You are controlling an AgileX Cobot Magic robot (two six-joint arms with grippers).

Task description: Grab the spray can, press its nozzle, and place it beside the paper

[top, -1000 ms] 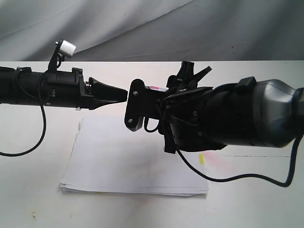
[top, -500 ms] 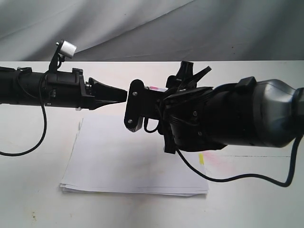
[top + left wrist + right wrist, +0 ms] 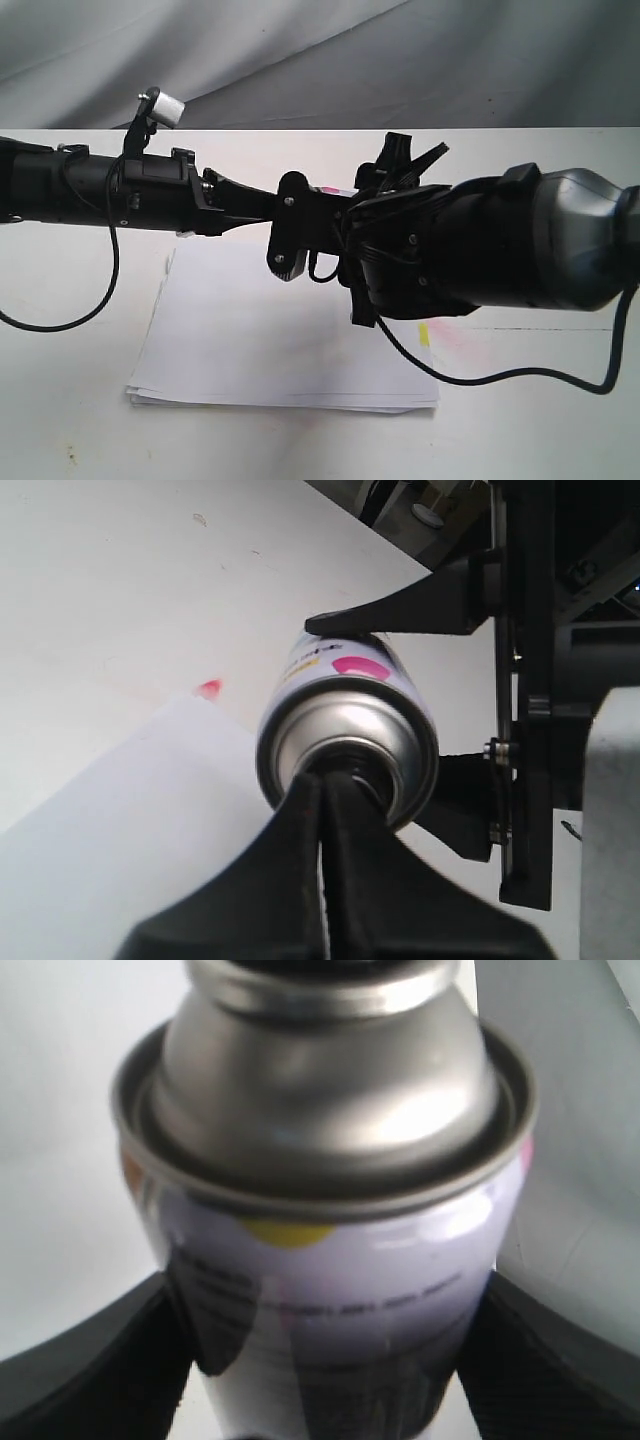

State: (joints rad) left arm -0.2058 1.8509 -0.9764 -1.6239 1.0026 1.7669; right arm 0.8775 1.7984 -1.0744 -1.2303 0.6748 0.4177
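Note:
The spray can [image 3: 320, 1210], silver with a white printed label, lies level above the paper [image 3: 270, 330], and my right gripper [image 3: 320, 1310] is shut on its body. In the exterior view the right gripper [image 3: 367, 220] hides nearly all of the can. My left gripper [image 3: 325, 778] is shut, with its joined fingertips pushed into the middle of the can's silver rim [image 3: 348, 742]. They cover the nozzle. The left gripper [image 3: 268, 203] meets the right one from the left. The right fingers [image 3: 400, 605] flank the can.
The white table [image 3: 80, 400] carries the paper stack, which has a small yellow tab [image 3: 424, 335] at its right edge. A pink mark [image 3: 209, 688] sits on the table near a paper corner. Black cables [image 3: 60, 320] hang from both arms. Grey cloth [image 3: 320, 50] backs the table.
My left arm has moved right, bringing its closed fingertips from just short of the right gripper up against the can's top. The right gripper and can shifted only slightly.

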